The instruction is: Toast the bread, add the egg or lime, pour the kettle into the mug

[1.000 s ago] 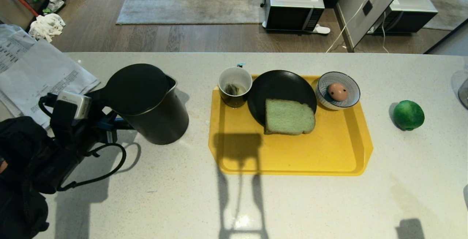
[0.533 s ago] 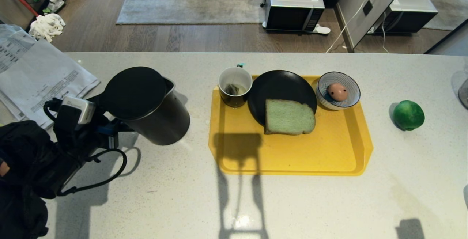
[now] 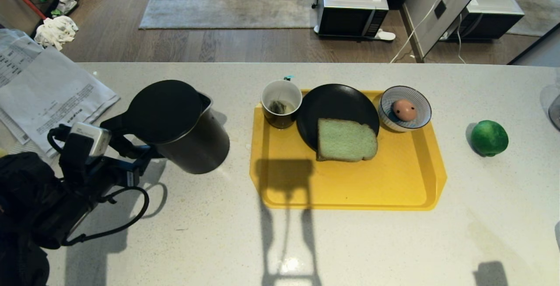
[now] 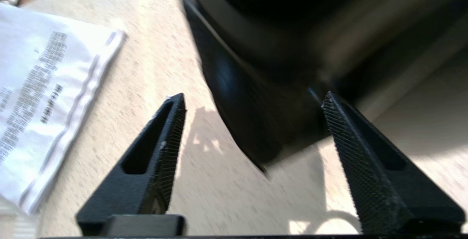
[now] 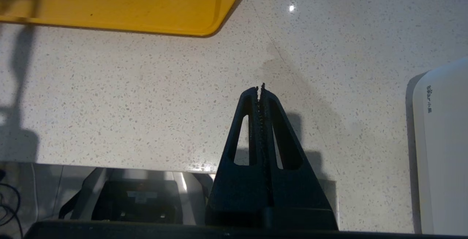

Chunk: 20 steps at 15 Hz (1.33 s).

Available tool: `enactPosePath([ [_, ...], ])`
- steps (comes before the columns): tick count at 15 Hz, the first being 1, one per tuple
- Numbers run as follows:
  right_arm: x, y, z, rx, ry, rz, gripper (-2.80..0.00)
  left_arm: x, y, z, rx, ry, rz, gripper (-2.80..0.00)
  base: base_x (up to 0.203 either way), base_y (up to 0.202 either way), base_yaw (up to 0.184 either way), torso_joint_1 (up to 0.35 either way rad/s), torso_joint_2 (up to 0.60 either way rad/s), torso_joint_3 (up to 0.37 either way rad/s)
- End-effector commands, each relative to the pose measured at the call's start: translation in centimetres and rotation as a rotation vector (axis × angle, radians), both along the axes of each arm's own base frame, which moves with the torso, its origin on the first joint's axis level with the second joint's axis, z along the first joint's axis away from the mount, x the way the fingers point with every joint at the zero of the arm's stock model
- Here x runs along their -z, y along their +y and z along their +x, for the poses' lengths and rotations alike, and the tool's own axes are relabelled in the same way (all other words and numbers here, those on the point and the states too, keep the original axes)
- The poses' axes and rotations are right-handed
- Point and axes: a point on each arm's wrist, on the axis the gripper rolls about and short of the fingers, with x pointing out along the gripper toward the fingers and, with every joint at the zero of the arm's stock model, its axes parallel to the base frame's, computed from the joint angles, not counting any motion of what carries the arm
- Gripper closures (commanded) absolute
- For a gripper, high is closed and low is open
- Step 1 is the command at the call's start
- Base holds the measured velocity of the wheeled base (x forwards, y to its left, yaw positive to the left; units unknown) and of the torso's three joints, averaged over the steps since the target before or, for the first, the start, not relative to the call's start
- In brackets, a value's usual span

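Observation:
The black kettle (image 3: 175, 124) stands on the counter left of the yellow tray (image 3: 350, 185). My left gripper (image 3: 139, 152) sits just behind its handle, open, with the fingers either side of the handle's lower end (image 4: 256, 122) and apart from it. On the tray are the mug (image 3: 281, 102) with a tea bag inside, the green bread (image 3: 346, 140) lying half on a black plate (image 3: 332, 102), and the spotted egg (image 3: 404, 109) in a striped bowl (image 3: 420, 102). The lime (image 3: 489, 137) lies on the counter to the right of the tray. My right gripper (image 5: 260, 87) is shut and empty over the counter's front edge.
Printed papers (image 3: 43, 89) lie at the counter's left end, close to my left arm. A white appliance (image 5: 442, 147) stands at the right, beside my right gripper. A microwave sits on the floor beyond the counter's far edge.
My left gripper has opened off the kettle's handle and drawn back a little towards me. The kettle has settled upright on the counter. The right arm has kept still.

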Motion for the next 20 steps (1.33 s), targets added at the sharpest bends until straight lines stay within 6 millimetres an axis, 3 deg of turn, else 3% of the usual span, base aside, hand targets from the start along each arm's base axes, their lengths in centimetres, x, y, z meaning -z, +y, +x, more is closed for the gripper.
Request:
enactPosePath([
  [1,0.0,0.0,0.0,0.000,0.002,0.000,0.00,-0.1,-0.4,-1.5,0.016,0.001,0.002,-2.80,0.000,0.000,0.000,0.000,0.00,0.000],
  [10,0.0,0.0,0.0,0.000,0.001,0.000,0.00,0.3,-2.0,-6.8,0.104,0.035,0.001,-2.80,0.000,0.000,0.000,0.000,0.00,0.000],
  [11,0.0,0.0,0.0,0.000,0.002,0.000,0.00,0.1,-2.2,-7.5,0.119,0.025,0.002,0.00,0.000,0.000,0.000,0.000,0.00,0.000],
  [16,0.0,0.0,0.0,0.000,0.002,0.000,0.00,-2.1,-3.6,-10.1,0.187,-0.108,-0.012,0.00,0.000,0.000,0.000,0.000,0.00,0.000],
  [20,0.0,0.0,0.0,0.000,0.000,0.000,0.00,-5.4,-4.5,-10.9,0.087,-0.275,-0.021,0.00,0.000,0.000,0.000,0.000,0.00,0.000],
])
